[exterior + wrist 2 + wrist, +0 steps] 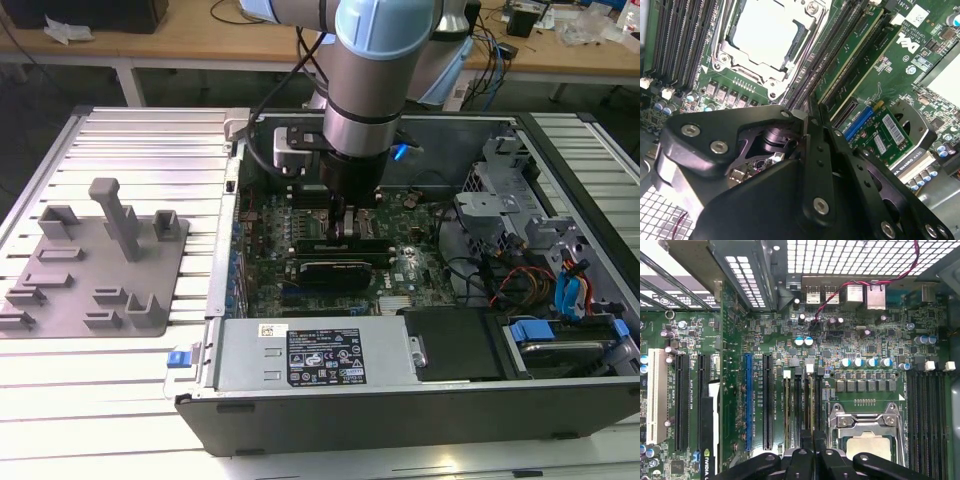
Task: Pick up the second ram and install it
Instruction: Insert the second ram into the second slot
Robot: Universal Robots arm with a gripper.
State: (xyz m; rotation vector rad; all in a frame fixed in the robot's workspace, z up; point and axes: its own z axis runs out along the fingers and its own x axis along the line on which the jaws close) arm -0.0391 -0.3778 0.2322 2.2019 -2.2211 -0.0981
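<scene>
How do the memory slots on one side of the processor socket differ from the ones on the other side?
The bank of black memory slots by the black gripper holds long green circuit boards. The bank of black slots across the silver processor socket stands bare. The gripper is over the filled bank, apart from the bare one. Both banks are long, dark and parallel, flanking the socket.

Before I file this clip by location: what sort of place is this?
Probably an electronics lab or assembly workbench. An open desktop computer case lies on a ribbed metal table, a grey plastic holder tray sits beside it, and wooden benches strewn with cables stand behind. The gripper hovers over the green motherboard.
</scene>
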